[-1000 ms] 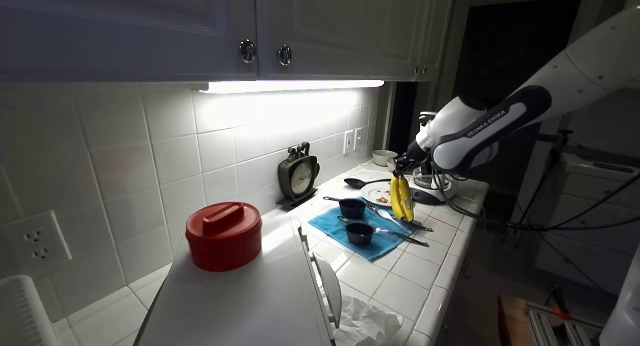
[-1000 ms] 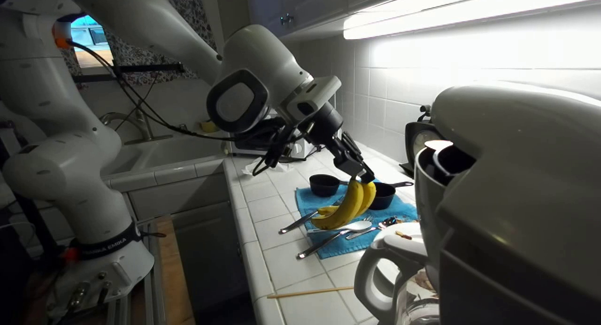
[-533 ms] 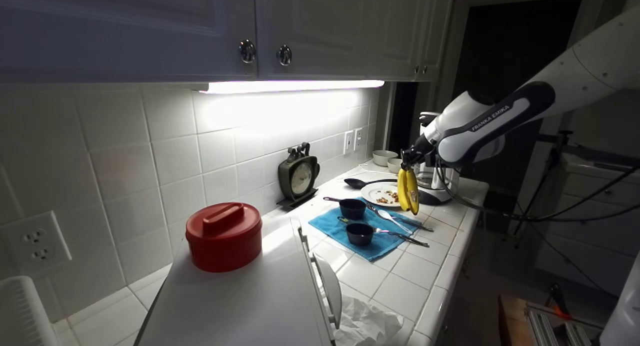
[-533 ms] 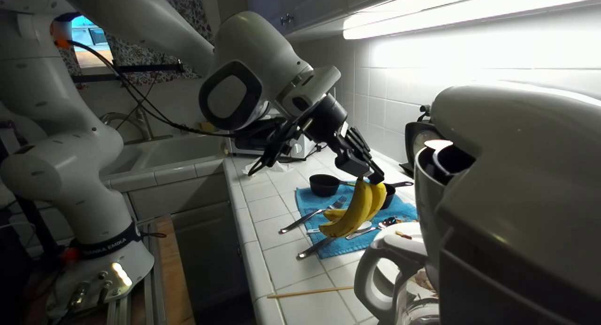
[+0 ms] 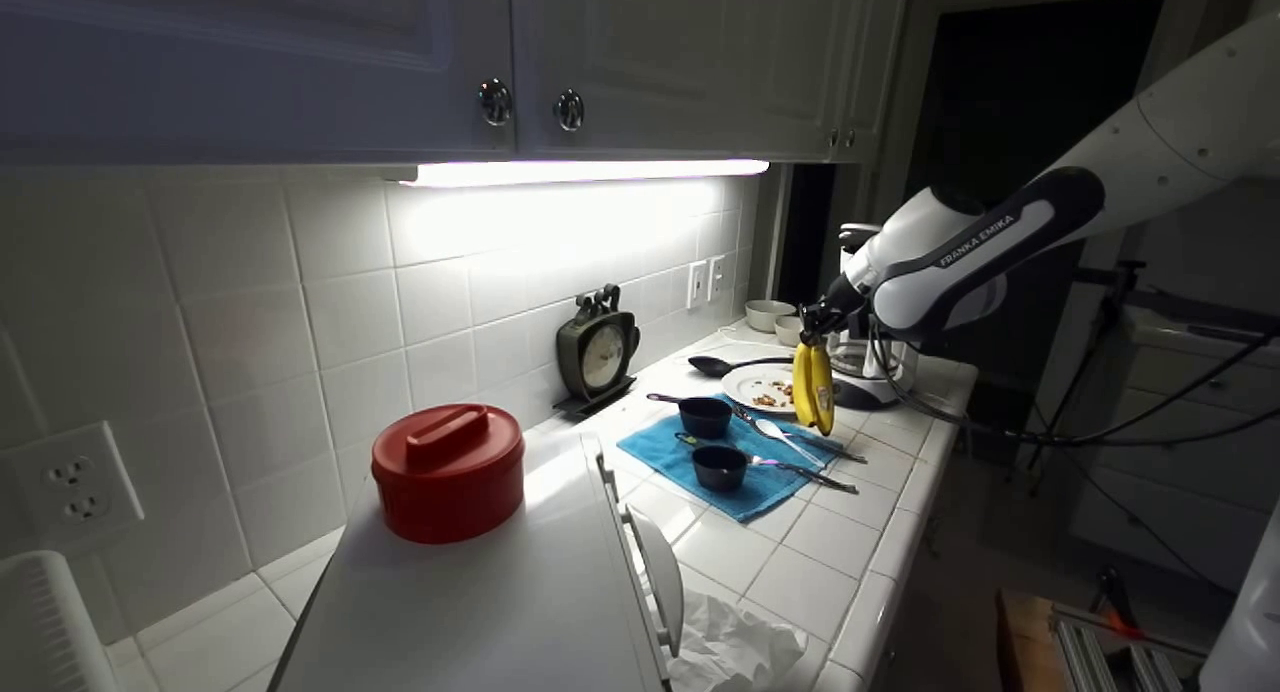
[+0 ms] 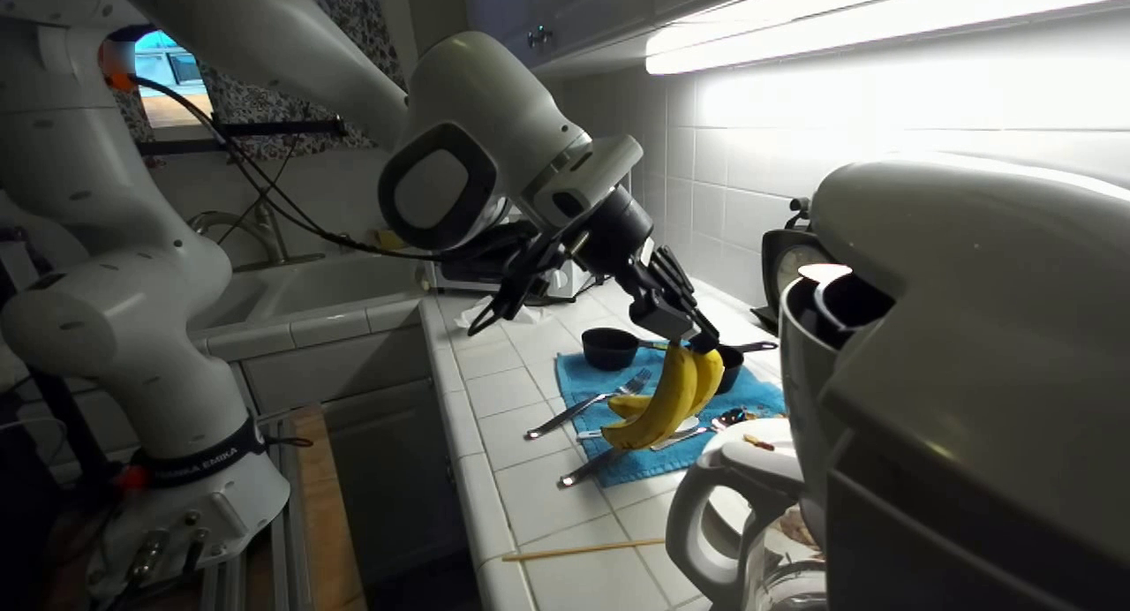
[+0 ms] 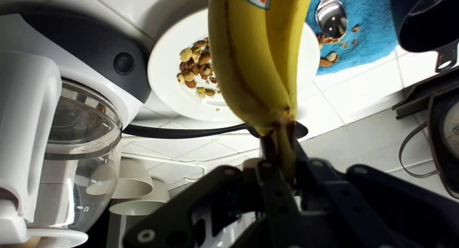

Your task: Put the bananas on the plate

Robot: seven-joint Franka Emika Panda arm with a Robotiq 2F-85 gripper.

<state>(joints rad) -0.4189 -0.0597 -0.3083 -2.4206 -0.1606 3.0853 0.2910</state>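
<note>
My gripper (image 7: 282,147) is shut on the stem end of the yellow bananas (image 7: 251,58), which hang below it. In both exterior views the bananas (image 5: 812,387) (image 6: 660,410) hang in the air with the gripper (image 5: 818,334) (image 6: 694,335) above them. The white plate (image 7: 165,85) holds several nuts; in the wrist view the bananas cover its right-middle part. In an exterior view the plate (image 5: 738,384) lies just left of and behind the bananas. In an exterior view the plate (image 6: 770,431) is mostly hidden behind the coffee maker.
A coffee maker with a glass carafe (image 7: 82,151) stands beside the plate. A blue cloth (image 5: 660,447) bears black cups (image 5: 720,468) and cutlery. A black spoon (image 7: 183,130) lies along the plate. A dial scale (image 5: 598,352) stands by the wall. A thin stick (image 6: 583,549) lies on the counter.
Over the last second, my gripper has carried the bananas away from the cloth, toward the plate and coffee maker. In the last half second they have sunk slightly.
</note>
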